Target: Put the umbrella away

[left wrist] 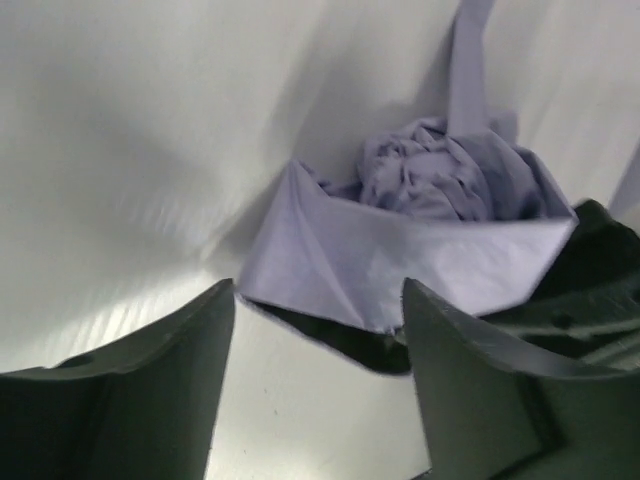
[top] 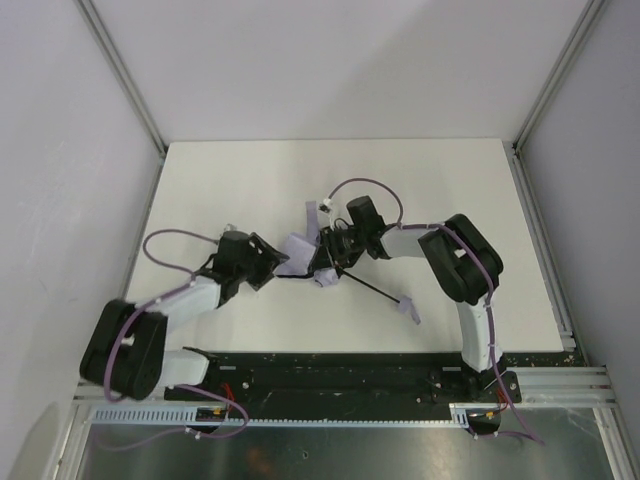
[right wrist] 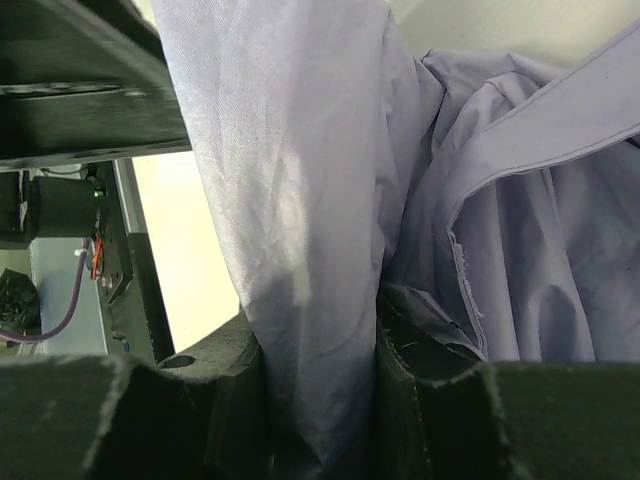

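The umbrella (top: 318, 262) lies half-collapsed on the tabletop (top: 250, 180). Its lavender canopy (top: 298, 248) is bunched in a loose heap. From that heap the thin black shaft (top: 370, 288) runs out on the arms' right, toward their bases, and ends at the small handle (top: 408, 310).

The right tool (right wrist: 320, 360) sits on the shaft side of the canopy, clamped narrow on a hanging fold of its cloth. The left tool (left wrist: 320, 330) faces the canopy from the opposite side. Its jaws are wide, and a creased flap (left wrist: 400, 260) of the canopy hangs just ahead of them, apparently not yet pinched.

The step in hand looks like gathering the loose fabric in toward the shaft so the canopy can be wrapped. To do it well, the left tool should bite deep on the flap's folded edge rather than its tip, so the thin cloth does not slip out. The right tool should hold steady as the anchor. Any pull should run along the canopy's creases and stay gentle, since the ribs inside are hidden.
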You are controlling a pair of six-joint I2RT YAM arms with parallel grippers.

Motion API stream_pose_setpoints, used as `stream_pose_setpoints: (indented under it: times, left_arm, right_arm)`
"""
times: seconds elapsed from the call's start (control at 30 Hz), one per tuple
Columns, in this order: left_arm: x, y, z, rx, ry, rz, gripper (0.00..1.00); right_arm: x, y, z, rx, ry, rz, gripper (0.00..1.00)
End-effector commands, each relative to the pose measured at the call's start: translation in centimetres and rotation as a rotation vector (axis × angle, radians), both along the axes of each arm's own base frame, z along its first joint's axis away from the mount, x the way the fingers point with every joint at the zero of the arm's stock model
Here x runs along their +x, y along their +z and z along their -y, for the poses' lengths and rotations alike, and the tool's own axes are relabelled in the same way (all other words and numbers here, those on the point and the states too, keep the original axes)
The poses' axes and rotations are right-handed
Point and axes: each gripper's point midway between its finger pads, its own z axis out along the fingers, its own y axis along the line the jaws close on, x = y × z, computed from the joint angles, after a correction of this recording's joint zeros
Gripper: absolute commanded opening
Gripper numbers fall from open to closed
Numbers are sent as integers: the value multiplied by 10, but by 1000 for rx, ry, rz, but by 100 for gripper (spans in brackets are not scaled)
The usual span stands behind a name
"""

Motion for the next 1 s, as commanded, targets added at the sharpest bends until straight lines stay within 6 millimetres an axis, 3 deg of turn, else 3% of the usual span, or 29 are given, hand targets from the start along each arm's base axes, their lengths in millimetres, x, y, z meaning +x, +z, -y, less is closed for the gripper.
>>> stream_pose_setpoints:
  times: [0.0,0.17,0.27,0.47,0.7,0.87,0.97]
  left_arm:
    - [19,-9,8,59,-96,-9,64]
    - [17,-34,36,24,-164,-91,51]
    - [9,-45,57,-8,-216,-133,37]
    - [-18,-54,69,-52,-227,-167,9]
    - [-31,-52,60,-49,-190,-138,6]
    - [-27,-60,59,-39,-186,-148,0]
    - [-22,-66,53,-22,-175,-150,0]
  right_arm:
    - [2,15,4,5,-44,-7,0]
    - [5,37,-2,56,-47,32,0]
    - [10,46,-3,67,-61,68,0]
    - [30,66,1,60,-144,180,0]
    - [51,89,3,97,-246,262,0]
    - [41,112,3,202,-205,252,0]
    - [24,125,4,268,-123,220,0]
